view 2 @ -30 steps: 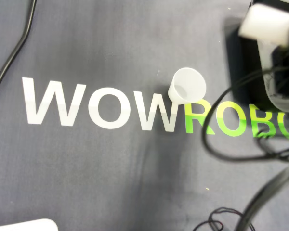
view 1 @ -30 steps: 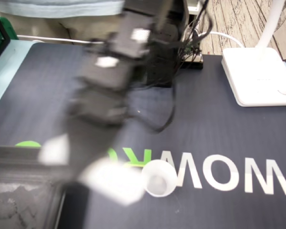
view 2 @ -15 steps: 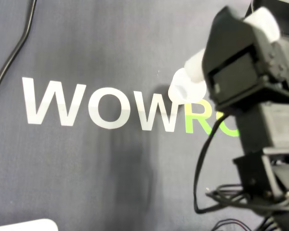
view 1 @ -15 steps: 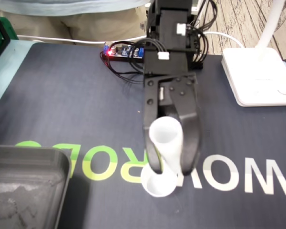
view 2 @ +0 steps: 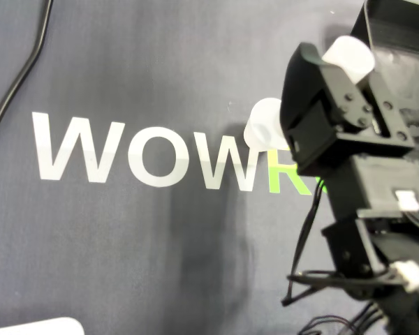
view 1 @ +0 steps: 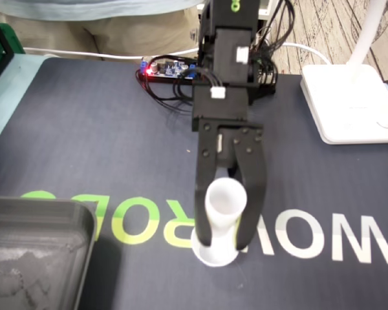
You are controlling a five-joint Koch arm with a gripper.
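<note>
plastic cup (view 1: 226,201) in gripper (view 1: 222,244) over second cup (view 1: 213,257)

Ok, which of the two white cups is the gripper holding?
The upper cup, held upright between the jaws of the gripper and raised off the mat. The lower cup sits on the mat right beneath it.

The pincer (view 1: 222,244) now sits lower than half a second ago, its held cup (view 1: 225,205) still above the standing cup (view 1: 213,256).

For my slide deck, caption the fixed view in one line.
Black gripper holds a white plastic cup over a second white cup on the dark lettered mat.
</note>
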